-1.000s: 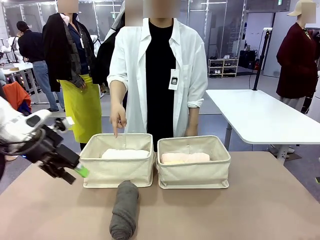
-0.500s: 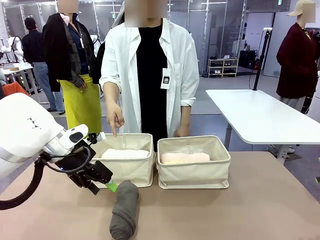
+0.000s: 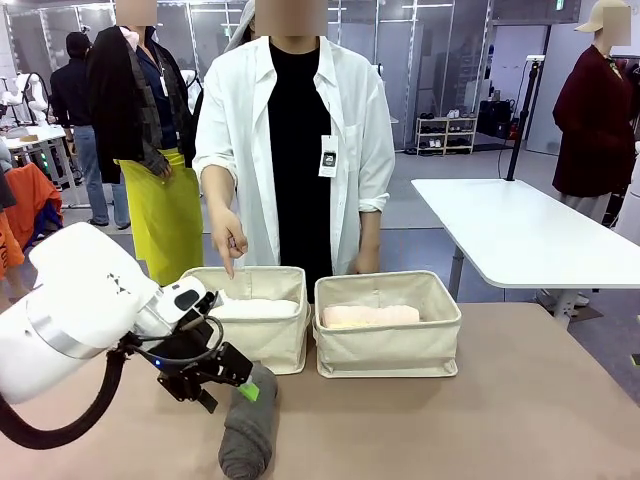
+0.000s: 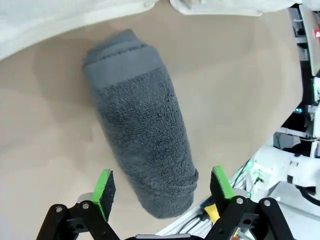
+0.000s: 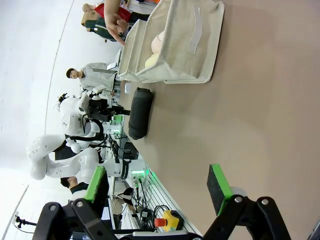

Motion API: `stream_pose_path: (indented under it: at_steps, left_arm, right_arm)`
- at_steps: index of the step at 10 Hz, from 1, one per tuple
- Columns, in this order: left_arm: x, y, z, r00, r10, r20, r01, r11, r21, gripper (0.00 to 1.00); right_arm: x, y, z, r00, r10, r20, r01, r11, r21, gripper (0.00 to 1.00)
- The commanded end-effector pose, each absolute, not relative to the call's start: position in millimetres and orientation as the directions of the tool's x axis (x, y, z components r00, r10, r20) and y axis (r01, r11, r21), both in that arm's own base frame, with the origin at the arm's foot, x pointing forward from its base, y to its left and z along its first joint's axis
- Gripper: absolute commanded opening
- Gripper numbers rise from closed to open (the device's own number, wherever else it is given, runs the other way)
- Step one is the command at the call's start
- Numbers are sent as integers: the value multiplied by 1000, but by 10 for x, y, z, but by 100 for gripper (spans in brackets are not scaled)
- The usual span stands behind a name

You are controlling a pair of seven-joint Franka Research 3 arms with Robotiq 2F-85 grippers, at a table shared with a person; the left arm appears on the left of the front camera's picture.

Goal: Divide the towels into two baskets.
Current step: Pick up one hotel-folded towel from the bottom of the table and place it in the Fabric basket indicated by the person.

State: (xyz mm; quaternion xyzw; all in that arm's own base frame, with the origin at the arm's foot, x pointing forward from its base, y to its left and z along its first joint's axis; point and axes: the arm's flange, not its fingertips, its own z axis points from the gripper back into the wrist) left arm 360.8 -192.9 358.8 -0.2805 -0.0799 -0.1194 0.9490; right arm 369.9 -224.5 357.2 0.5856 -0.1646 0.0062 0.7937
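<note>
1. Front view: dark grey towel [image 3: 249,425] lying loose on tabletop [image 3: 500,420], just in front of left basket [image 3: 240,340]; not yet binned.
2. Left basket already holding a white towel [image 3: 252,307]; right basket [image 3: 388,340], beside left basket, holding a pale pink roll [image 3: 370,316], with what looks like a pale yellow one beside it in right wrist view.
3. Judged progress: three of four rolls in bins, one left; dark grey one likely bound for left basket to even things out.
4. Left claw [image 3: 232,382] above the grey towel's end away from the baskets, jaws spread wide, gripping nothing; left wrist view shows green pads [image 4: 104,186] straddling one end of the roll, not clamped.
5. Right claw [image 5: 159,186] released, empty, hanging above bare tabletop well away from left basket.
6. Person's hand [image 3: 230,235] pointing down over far rim of left basket.
7. Remaining: clench on grey roll, lift, drop in a bin.
</note>
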Motion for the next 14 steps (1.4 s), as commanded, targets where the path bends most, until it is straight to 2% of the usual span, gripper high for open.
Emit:
stream_pose_path:
  at_steps: [1, 2, 5, 7, 8, 11, 12, 13, 14]
  left_arm:
    - [3426, -1969, 3419, 973, -130, 192, 214, 819, -532, 96]
    - [3442, -2025, 3332, 981, -118, 152, 183, 820, -543, 96]
    - [3558, -2132, 3155, 985, -58, 161, 133, 854, -503, 96]
    - [3579, -2193, 3110, 978, -85, 191, 173, 844, -509, 93]
    - [3584, -2195, 3109, 973, -100, 208, 197, 832, -519, 81]
    - [3650, -2203, 3098, 976, -59, 211, 163, 838, -521, 55]
    - [3669, -2208, 3069, 977, -37, 212, 142, 851, -506, 43]
    - [3688, -2212, 3041, 980, -25, 198, 124, 853, -507, 39]
    - [3691, -2218, 3068, 976, -33, 213, 140, 851, -507, 28]
  right_arm:
    - [3698, -2236, 3598, 944, -182, 276, -209, 318, 925, 100]
    - [3698, -2236, 3598, 944, -182, 276, -209, 318, 925, 100]
    - [3698, -2236, 3598, 944, -182, 276, -209, 318, 925, 100]
    - [3698, -2236, 3598, 944, -182, 276, -209, 318, 925, 100]
    - [3698, -2236, 3598, 944, -182, 276, -209, 318, 925, 100]
    - [3698, -2236, 3598, 944, -182, 276, -209, 318, 925, 100]
    - [3698, -2236, 3598, 944, -182, 276, -209, 318, 925, 100]
    - [3698, -2236, 3598, 944, -182, 276, -209, 318, 925, 100]
    - [3698, -2236, 3598, 944, -182, 276, -209, 318, 925, 100]
